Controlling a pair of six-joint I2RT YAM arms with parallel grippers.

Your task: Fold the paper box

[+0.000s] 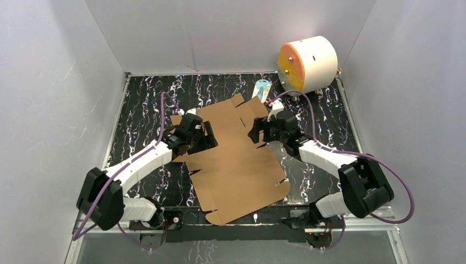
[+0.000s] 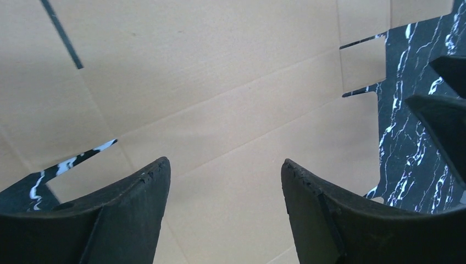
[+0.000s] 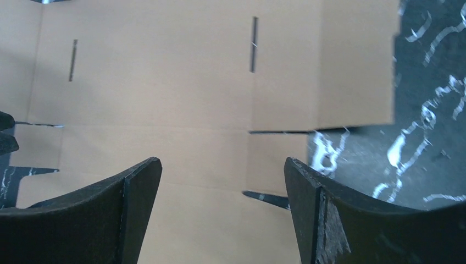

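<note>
Since the paper box (image 1: 236,165) lies flat at table (image 1: 143,104) ctr, long axis near-to-far, we find it directly under both arms, equally near — left gripper (image 1: 211,136) over its L edge, right gripper (image 1: 254,132) over its R edge, both w/ fingers spread, empty.

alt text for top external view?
Unfolded brown cardboard sheet lies flat on a black marbled table, left end effector and right end effector over its side edges. White-and-orange cylinder sits at the far right corner.

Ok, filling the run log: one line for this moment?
flat brown cardboard box sheet, unfolded | left gripper open over it | right gripper open over it
</note>
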